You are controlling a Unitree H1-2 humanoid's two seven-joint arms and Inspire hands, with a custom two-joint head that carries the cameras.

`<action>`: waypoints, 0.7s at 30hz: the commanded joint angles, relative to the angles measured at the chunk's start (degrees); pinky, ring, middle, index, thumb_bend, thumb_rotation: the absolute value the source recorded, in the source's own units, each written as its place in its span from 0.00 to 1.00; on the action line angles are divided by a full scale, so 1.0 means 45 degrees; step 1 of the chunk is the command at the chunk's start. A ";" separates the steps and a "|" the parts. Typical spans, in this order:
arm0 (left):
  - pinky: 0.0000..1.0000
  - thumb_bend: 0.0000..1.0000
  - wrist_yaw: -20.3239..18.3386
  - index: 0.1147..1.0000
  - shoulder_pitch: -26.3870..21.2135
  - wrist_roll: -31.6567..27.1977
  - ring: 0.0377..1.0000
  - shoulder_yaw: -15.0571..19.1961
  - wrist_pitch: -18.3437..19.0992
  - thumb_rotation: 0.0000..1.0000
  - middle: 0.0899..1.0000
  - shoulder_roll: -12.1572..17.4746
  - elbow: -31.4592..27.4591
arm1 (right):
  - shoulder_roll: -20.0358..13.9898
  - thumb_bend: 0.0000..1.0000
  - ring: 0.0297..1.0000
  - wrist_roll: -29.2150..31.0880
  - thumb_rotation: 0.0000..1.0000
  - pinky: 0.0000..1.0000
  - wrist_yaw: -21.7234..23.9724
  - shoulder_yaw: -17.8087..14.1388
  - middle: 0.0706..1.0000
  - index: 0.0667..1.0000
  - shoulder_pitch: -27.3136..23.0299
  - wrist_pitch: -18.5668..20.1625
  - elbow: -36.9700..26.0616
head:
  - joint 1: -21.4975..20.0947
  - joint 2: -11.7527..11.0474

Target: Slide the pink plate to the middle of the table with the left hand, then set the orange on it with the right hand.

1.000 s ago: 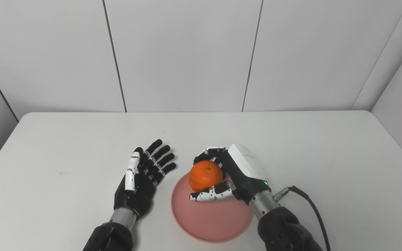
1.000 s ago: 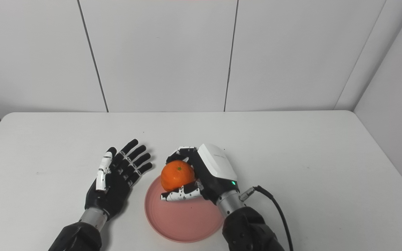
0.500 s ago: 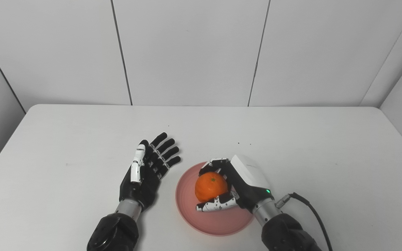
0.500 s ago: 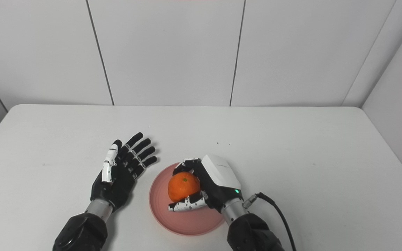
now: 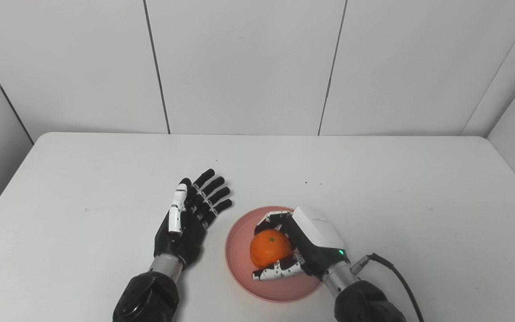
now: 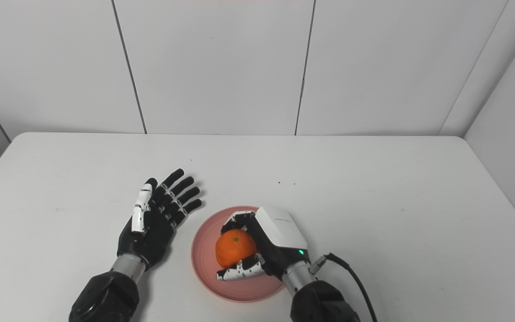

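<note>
A round pink plate lies on the white table near its front edge, about midway across. An orange sits low over the plate's middle, and my right hand is shut on it, fingers curled over its far side and thumb under its near side. Whether the orange touches the plate I cannot tell. My left hand rests open just left of the plate, palm up, fingers spread and apart from the rim. In the right eye view the orange and the plate show the same.
A black cable runs from my right wrist toward the front right. The white table is bounded by white wall panels at the back and sides. A few small dark specks mark the table behind the plate.
The camera shifted. Relative to the plate, my right hand has brought the orange down and back from the plate's far rim to its middle. The left hand has stayed put.
</note>
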 commanded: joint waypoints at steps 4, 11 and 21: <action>0.75 0.34 0.0181 0.77 -0.0001 0.0095 0.78 -0.0130 0.0470 1.00 0.78 -0.0180 -0.0107 | -0.0103 0.52 0.46 -0.0546 0.12 0.38 0.0112 0.0086 0.51 0.46 -0.0009 -0.0497 -0.0345 | 0.0035 -0.0009; 0.76 0.33 0.0222 0.77 0.0014 0.0102 0.78 -0.0161 0.0502 1.00 0.78 -0.0205 -0.0166 | -0.0215 0.95 0.59 -0.0626 0.20 0.51 0.0419 0.0121 0.64 0.64 0.0023 -0.0588 -0.0489 | 0.0064 0.0006; 0.76 0.34 0.0139 0.77 0.0033 0.0127 0.78 -0.0195 0.0427 1.00 0.79 -0.0149 -0.0127 | -0.0127 1.00 0.73 -0.0058 0.36 0.63 0.0918 -0.0307 0.77 0.79 0.0274 -0.0423 -0.1111 | 0.0006 -0.0033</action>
